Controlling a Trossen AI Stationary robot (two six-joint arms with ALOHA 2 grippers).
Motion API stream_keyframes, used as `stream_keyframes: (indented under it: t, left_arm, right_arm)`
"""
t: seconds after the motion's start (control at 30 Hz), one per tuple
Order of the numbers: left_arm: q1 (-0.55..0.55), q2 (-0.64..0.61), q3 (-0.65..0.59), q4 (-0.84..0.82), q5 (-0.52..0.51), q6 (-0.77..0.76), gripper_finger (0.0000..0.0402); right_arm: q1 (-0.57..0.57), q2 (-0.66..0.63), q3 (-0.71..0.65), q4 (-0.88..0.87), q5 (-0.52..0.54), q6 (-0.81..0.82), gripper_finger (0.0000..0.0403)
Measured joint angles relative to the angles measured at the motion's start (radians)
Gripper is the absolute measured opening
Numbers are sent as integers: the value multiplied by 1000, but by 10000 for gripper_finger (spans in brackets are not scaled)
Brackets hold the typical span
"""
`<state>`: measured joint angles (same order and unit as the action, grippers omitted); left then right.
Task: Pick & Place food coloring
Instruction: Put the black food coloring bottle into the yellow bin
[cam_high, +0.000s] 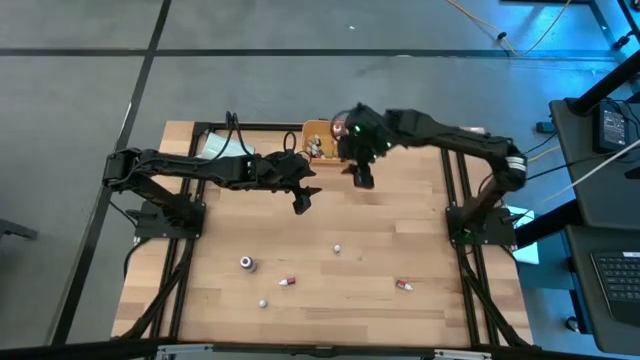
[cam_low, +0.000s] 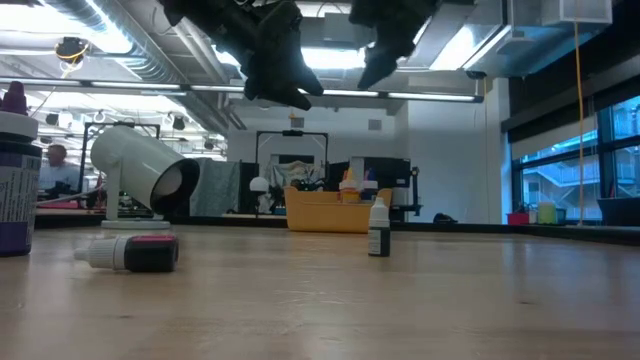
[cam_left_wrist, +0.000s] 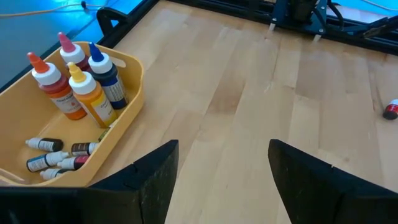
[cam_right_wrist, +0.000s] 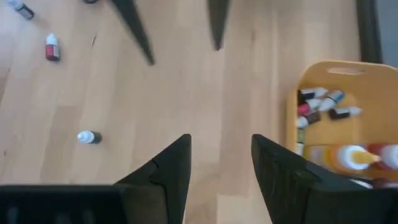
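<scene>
Left end effector (cam_high: 303, 203): raised above the surface (cam_high: 380, 240) beside the bin (cam_high: 318, 131), fingers partly open, empty.
Right end effector (cam_high: 362, 178): near the bin, fingers parted, nothing between them.
Food coloring: several vials in the bin; others scattered — one (cam_high: 338, 247) nearest, mid-surface.
Technique: likely descend straight over one vial, straddle its body, close gently — it could roll.

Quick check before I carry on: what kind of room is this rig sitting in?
Most likely an open robotics lab or workshop. The low view shows exposed ceiling ducts and benches with equipment behind the wooden table. The high view shows a concrete floor and a desk with a keyboard beside the rig.
</scene>
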<state>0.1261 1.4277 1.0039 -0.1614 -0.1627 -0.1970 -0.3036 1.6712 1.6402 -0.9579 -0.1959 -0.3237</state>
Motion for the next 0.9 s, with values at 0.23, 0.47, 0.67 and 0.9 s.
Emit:
stream_keyframes:
  t: [0.23,0.47,0.67,0.9]
  left_arm:
    - [0,0,0,7,0,0,246]
    - [0,0,0,8,0,0,244]
    - [0,0,0,7,0,0,243]
    - [0,0,0,7,0,-40,246]
  right_arm:
    - [80,-137,-337,230,-12,3,168]
    - [184,-162,-532,412,-34,-20,168]
    - [264,-162,-698,680,-35,-21,168]
    - [316,-160,-816,896,-35,-25,168]
